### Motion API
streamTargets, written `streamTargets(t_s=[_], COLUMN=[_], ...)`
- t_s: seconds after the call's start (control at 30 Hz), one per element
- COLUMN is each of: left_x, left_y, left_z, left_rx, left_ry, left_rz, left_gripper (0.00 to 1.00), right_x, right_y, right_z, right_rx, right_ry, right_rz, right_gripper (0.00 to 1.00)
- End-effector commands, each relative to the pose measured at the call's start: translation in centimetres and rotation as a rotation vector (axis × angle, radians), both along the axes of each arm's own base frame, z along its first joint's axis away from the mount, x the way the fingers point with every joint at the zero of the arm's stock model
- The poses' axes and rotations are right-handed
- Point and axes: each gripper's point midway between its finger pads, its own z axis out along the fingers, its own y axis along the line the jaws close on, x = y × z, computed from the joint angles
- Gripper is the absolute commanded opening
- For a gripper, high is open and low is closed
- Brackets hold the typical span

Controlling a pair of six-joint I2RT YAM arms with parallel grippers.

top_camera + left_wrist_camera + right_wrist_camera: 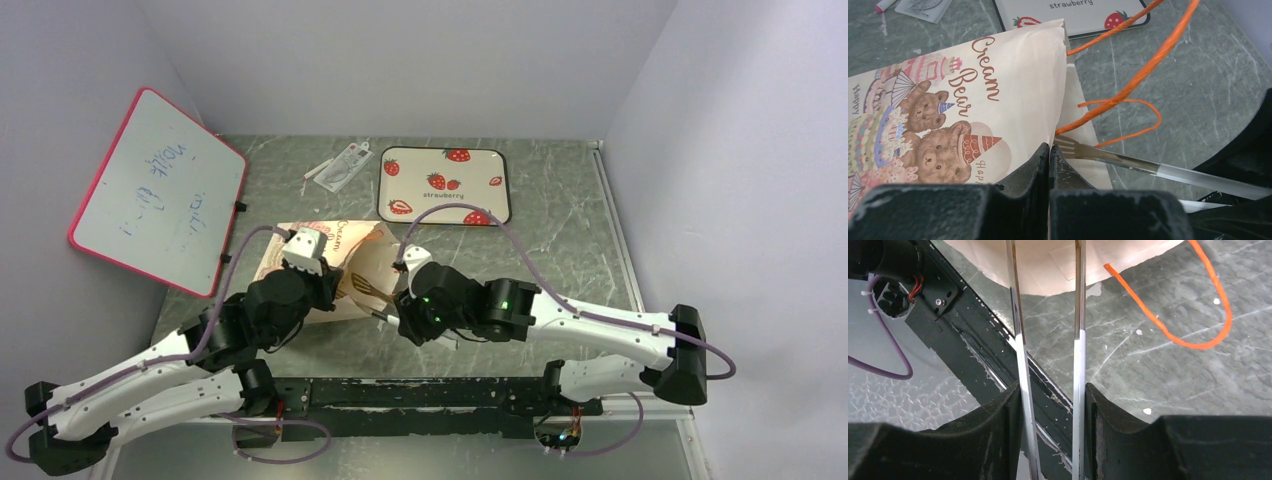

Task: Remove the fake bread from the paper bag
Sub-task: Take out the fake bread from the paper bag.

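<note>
The left pincer [1049,150] is clenched on the mouth edge of the paper bag [1013,65], apparently pinning it (fake bread unseen, presumably inside, ahead of its fingers). The right pincer [1050,390] grasps tongs [1018,340] aimed into that mouth. Orange handles [1143,70] lying just beside the tips could snag.

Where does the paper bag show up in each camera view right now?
Top external: paper bag lies flat, just left of centre.
Left wrist: paper bag fills the left half, bear print facing up.
Right wrist: paper bag is a beige strip along the top edge.
Shared landmark: the tongs in the right gripper, pointing at the bag's mouth in all three views.
</note>
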Motion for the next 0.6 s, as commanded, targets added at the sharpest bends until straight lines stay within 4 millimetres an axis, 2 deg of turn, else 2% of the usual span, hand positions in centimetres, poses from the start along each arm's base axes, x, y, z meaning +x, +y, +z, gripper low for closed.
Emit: streamTargets(t_s=[0.0,0.13,0.3,0.57], left_x=[-0.9,-1.3,-1.6,-2.0], left_y=[1.5,1.8,1.4,0.8], left_z=[1.9,1.6,0.6,-0.2], left_rx=[-0.028,-0.027,0.001,-0.011], left_ry=[0.018,0.046,0.099,0.132], left_rz=[0.017,0.017,0.005,-0.014], left_gripper=[0.07,0.07,0.07,0.07], right_x=[-0.6,-0.7,-0.2,1.8], right_y=[1.8,2.1,2.9,4.3], right_z=[-0.8,-2.2,-3.0,-2.6], right_rx=[0.050,0.043,0.035,0.045], right_ry=[0.002,0.008,-0.009,-0.024], right_rz=[0.070,0.090,0.102,0.081], right_gripper=[0.43,0.45,0.47,0.48])
